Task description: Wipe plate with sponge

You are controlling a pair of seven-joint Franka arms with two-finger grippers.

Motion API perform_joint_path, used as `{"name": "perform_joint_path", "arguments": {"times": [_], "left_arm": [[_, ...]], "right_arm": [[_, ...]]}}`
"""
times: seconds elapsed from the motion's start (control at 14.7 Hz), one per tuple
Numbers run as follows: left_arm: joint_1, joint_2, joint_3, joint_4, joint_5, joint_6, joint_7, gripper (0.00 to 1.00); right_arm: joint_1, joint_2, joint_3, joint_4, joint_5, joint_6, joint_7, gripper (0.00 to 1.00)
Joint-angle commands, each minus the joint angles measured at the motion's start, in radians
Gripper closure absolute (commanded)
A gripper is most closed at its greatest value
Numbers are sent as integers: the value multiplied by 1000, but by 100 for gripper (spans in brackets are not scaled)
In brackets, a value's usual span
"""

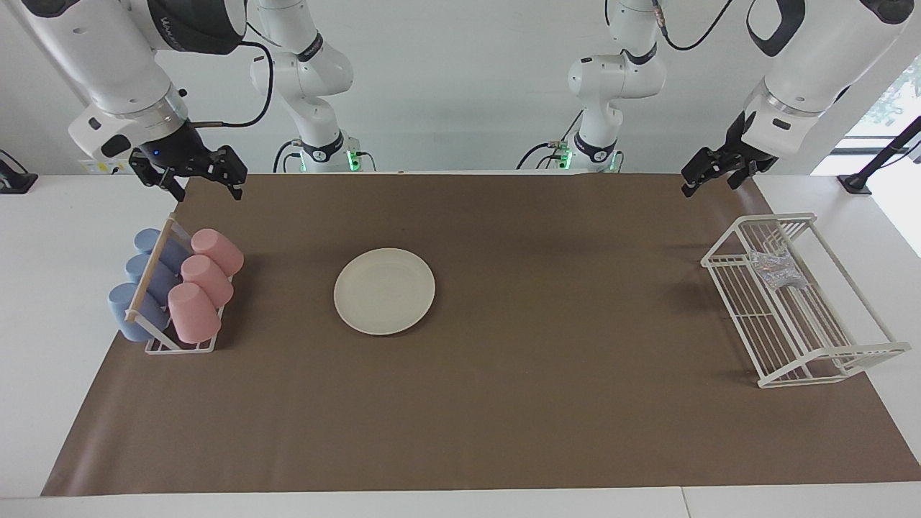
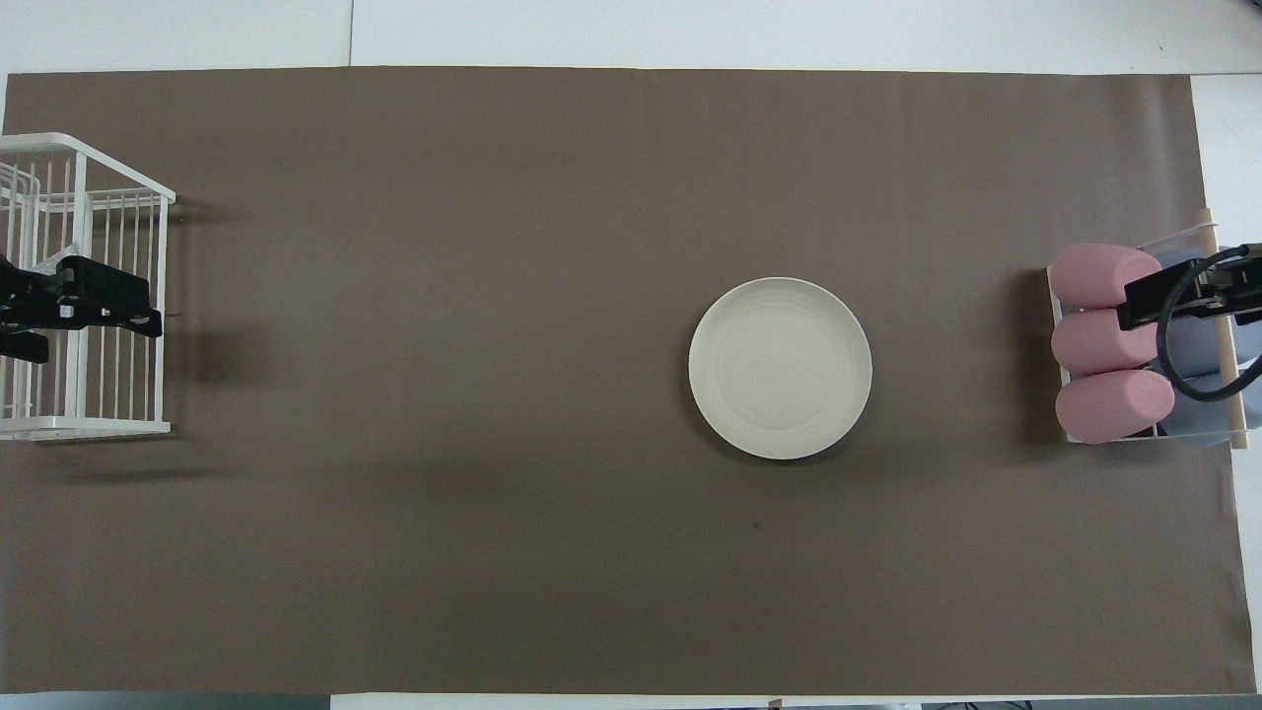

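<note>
The plate [image 1: 384, 291] lies flat on the brown mat that covers the table [image 1: 504, 403], about midway between the robots' edge and the edge away from them, somewhat toward the right arm's end. The sponge [image 1: 774, 268] sits inside the white wire rack [image 1: 799, 302], which stands at the left arm's end of the table; the sponge is in the part of the rack nearer to the robots (in the overhead view only a sliver of it shows past the gripper).

The left gripper [image 1: 711, 176] hangs in the air over the robot-side end of the wire rack, clear of the sponge, its fingers spread and holding nothing. The right gripper [image 1: 205, 183] hangs over the cup holder [image 1: 173, 302] at the right arm's end of the table, fingers likewise spread and empty.

The holder carries three pink cups [image 1: 205, 277] lying on their sides on the side facing the plate, and three blue cups [image 1: 144, 277] on the side toward the table's end, with a wooden rod running between the two rows
</note>
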Motion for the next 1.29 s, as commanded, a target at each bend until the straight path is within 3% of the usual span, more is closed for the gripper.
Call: {"name": "perform_joint_path", "arguments": {"times": [0.0, 0.95, 1.09, 1.22], "left_arm": [[16, -6, -5, 1, -10, 0, 18, 0], [8, -23, -2, -42, 7, 57, 50, 0], [0, -51, -8, -100, 82, 103, 58, 0], [-19, -31, -11, -107, 144, 108, 57, 0]], "right_arm": [[-4, -12, 7, -9, -15, -13, 8, 0], [-6, -12, 7, -9, -15, -13, 8, 0], [-4, -12, 7, -9, -15, -13, 6, 0], [-6, -12, 7, -9, -15, -13, 8, 0]]}}
